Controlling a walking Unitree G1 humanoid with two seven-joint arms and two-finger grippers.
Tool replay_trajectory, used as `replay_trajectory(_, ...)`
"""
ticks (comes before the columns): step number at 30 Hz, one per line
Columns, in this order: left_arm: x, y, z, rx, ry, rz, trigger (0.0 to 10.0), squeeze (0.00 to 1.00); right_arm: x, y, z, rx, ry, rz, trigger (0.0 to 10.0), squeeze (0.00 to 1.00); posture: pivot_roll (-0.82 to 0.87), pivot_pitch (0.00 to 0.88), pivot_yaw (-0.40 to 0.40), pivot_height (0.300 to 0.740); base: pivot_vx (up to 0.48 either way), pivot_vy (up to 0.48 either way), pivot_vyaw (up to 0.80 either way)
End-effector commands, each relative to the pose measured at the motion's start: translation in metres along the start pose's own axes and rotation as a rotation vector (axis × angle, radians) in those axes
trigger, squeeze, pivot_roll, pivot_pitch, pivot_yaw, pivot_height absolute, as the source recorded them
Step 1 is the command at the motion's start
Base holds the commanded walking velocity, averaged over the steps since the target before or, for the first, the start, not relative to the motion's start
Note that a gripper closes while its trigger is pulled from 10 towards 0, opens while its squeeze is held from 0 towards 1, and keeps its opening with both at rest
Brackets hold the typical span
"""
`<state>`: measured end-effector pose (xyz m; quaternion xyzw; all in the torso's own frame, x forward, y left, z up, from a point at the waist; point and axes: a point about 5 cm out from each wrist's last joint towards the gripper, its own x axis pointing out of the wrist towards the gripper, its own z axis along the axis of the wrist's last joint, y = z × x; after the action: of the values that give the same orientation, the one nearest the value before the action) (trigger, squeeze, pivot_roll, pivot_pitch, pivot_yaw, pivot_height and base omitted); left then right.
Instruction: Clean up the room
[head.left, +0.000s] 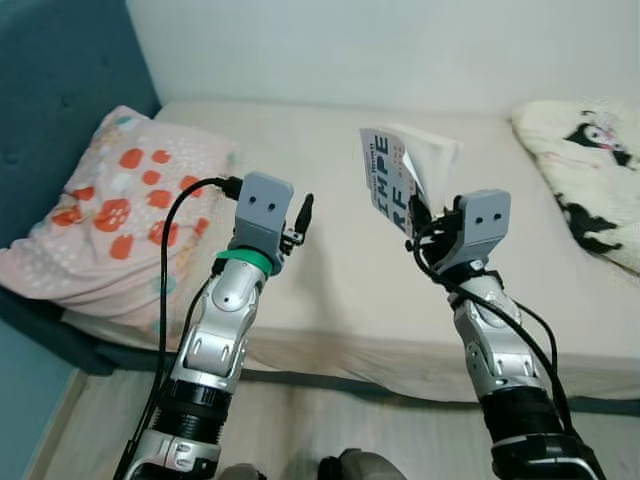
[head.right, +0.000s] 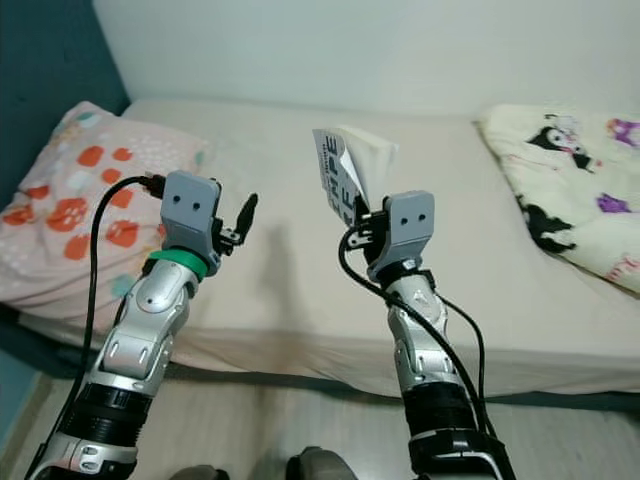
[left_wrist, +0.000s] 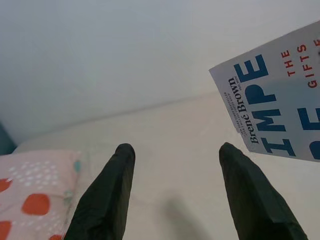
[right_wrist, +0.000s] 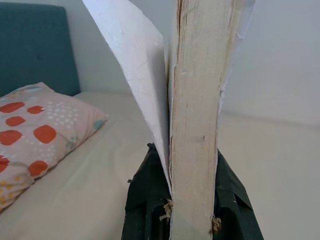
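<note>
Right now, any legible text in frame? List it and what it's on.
All on the book cover, held up by the right gripper:
"Brené Brown" along the edge
"THE GIFTS" in red, cut off by the frame
"IMPE", large blue, cut off
Small print beside the author's name: too small to read.

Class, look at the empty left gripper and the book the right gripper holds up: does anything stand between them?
Nothing visible does. The left gripper is open over bare bed, and the book, clamped in the right gripper, hangs beside it across open air.
</note>
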<state>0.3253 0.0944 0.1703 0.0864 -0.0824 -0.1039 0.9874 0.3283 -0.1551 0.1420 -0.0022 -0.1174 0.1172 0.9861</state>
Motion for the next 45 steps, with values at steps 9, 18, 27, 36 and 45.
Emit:
replay_trajectory(9,-0.0022,0.0001,-0.0076,0.002,0.030,0.002,10.0,0.00,-0.0012,0.0077,0.0000,0.028,-0.011,0.031,10.0,0.00,0.00,0.010,0.008,0.740,0.000,0.000,0.00)
replay_trajectory(18,-0.0016,0.0022,-0.0091,0.017,0.030,0.014,10.0,0.00,-0.0004,0.0061,-0.0017,-0.032,0.003,0.036,10.0,0.00,0.00,0.008,0.008,0.740,0.272,0.000,0.44)
replay_trajectory(27,-0.0014,0.0028,-0.0092,0.017,0.032,0.024,10.0,0.00,-0.0007,0.0089,0.0003,-0.004,-0.012,0.054,10.0,0.00,0.00,0.010,0.006,0.740,0.480,0.000,0.15)
replay_trajectory(36,-0.0019,0.0025,-0.0085,-0.003,0.028,0.026,10.0,0.00,-0.0021,0.0120,0.0003,0.012,-0.013,0.084,10.0,0.00,0.00,0.013,0.006,0.740,0.139,0.000,0.00)
replay_trajectory(45,-0.0020,0.0023,-0.0082,-0.001,0.024,0.023,10.0,0.00,-0.0026,0.0128,-0.0001,0.015,-0.012,0.091,10.0,0.00,0.00,0.012,0.008,0.740,0.000,0.000,0.00)
